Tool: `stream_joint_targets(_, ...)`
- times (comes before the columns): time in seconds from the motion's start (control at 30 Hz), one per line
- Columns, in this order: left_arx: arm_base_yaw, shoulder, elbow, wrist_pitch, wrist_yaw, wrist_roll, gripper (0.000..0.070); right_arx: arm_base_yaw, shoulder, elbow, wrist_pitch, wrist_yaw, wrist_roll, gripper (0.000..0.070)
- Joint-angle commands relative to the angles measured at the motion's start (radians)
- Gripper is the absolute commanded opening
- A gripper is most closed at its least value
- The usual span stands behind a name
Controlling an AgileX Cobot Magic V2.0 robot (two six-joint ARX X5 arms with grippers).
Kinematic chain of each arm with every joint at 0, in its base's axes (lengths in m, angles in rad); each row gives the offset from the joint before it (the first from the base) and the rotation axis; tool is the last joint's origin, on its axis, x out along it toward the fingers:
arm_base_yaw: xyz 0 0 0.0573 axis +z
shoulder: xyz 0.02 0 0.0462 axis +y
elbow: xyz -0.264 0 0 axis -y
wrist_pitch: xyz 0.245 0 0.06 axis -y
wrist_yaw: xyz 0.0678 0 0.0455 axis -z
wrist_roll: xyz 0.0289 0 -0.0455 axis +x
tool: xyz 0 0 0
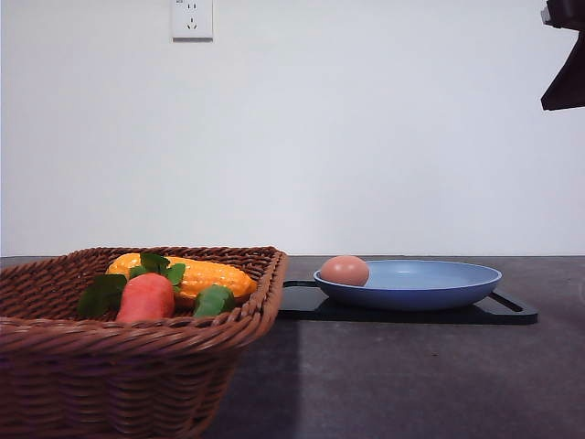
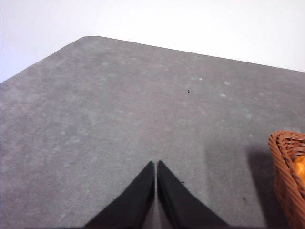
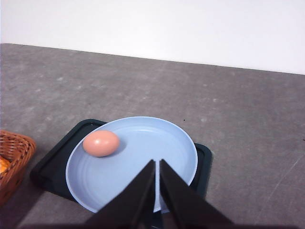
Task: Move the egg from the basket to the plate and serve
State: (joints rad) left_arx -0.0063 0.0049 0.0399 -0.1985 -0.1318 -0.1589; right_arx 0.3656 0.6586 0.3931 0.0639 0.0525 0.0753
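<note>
Right wrist view shows the egg (image 3: 100,143) loose near the plate (image 3: 143,191) rim; a jolt while serving could roll it off. Both end effectors, right (image 3: 157,164) and left (image 2: 155,165), are clenched and empty.

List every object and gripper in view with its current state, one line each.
egg: lying on its side in the plate, near the rim, free of any gripper.
plate: resting on the black tray, holding the egg.
black tray: flat on the table under the plate.
basket: upright on the table, holding a toy carrot and toy corn.
left gripper: shut, empty, above bare table.
right gripper: shut, empty, over the plate.
</note>
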Motion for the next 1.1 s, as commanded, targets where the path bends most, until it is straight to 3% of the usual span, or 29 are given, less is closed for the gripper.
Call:
stream_joint_targets(0.0,0.002,-0.002,-0.024,-0.011,0.001,-0.016,0.0000,0.004,0.005,0.005,0.011,0.001,0.001,0.0000)
stream_joint_targets(0.6,0.002,-0.002,-0.023,-0.011,0.001,-0.016,0.0000,0.004,0.005,0.005,0.010,0.001,-0.005,0.0000)
stream_joint_targets(0.7,0.002,-0.002,-0.023,-0.011,0.001,-0.016,0.0000,0.004,0.005,0.005,0.004,0.010,-0.064,0.0000)
stream_joint_targets(0.83,0.002,-0.002,-0.023,-0.011,0.001,-0.016,0.0000,0.003,-0.037,0.005,-0.022,0.017,-0.076,0.0000)
stream_joint_targets(0.9,0.002,-0.002,-0.023,-0.011,0.001,-0.016,0.0000,-0.007,-0.088,0.004,-0.023,0.056,-0.139,0.0000)
stream_joint_targets(1.07,0.002,-0.002,-0.023,-0.011,0.001,-0.015,0.0000,-0.093,-0.231,-0.029,-0.025,0.017,-0.207,0.0000)
